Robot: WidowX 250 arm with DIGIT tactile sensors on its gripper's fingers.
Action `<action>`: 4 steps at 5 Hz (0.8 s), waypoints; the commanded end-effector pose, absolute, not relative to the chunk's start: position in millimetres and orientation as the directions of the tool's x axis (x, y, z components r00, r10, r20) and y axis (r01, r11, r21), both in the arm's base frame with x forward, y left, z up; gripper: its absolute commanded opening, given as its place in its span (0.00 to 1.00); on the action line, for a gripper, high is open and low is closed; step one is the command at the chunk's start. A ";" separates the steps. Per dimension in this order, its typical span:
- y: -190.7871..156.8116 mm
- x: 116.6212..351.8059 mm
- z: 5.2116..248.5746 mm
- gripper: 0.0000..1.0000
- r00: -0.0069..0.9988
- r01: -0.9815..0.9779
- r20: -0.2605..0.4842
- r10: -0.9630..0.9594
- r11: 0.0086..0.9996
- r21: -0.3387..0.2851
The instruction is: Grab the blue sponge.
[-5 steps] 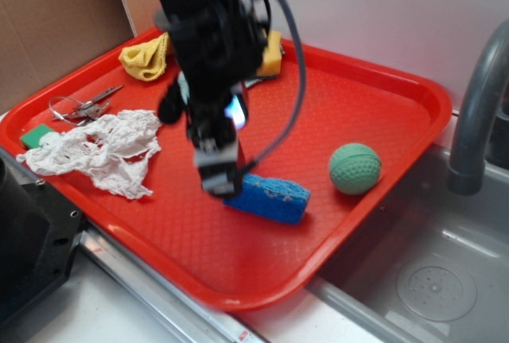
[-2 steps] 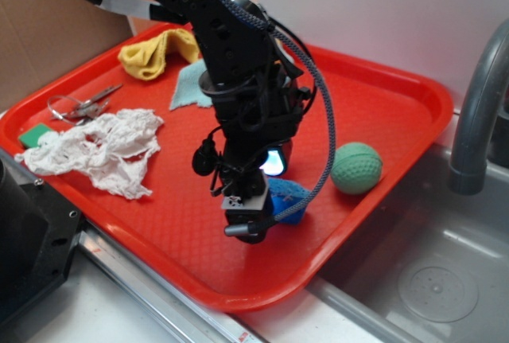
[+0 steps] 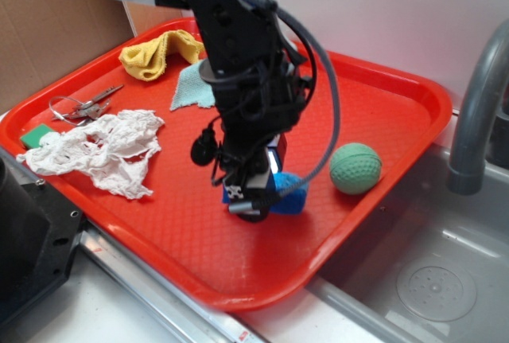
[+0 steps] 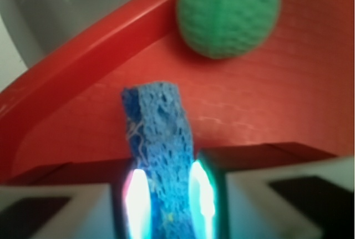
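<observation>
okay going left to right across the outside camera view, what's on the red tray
small green block → scissors → white rag → yellow cloth → gripper shut on the blue sponge → green ball, all on the red tray.

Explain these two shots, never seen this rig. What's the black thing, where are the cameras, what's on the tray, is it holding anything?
The black thing is a small robot arm with cables; its end effector is a two-fingered clamp. The wider shot comes from a camera off to the side, looking down at a red tray next to a sink. The close shot comes from a camera on the arm's wrist, looking out between the fingers.

On the tray: a blue sponge, a green ball, a yellow cloth, a pale teal cloth, a crumpled white rag, scissors and a small green block.

The wrist view shows the blue sponge between both fingers, which appear closed on it. Whether it is lifted I cannot tell.
</observation>
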State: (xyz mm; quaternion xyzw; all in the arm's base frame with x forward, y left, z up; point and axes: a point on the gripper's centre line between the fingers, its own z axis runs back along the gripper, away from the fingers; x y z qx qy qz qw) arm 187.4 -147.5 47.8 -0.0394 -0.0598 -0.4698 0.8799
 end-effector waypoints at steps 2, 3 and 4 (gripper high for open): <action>-161.5 187.1 39.3 1.00 0.557 0.830 0.114 -0.823 0.554 -0.061; -162.6 186.7 32.6 1.00 0.555 0.832 0.102 -0.825 0.550 -0.075; -165.1 185.7 28.7 0.00 0.572 0.820 0.062 -0.818 0.568 -0.075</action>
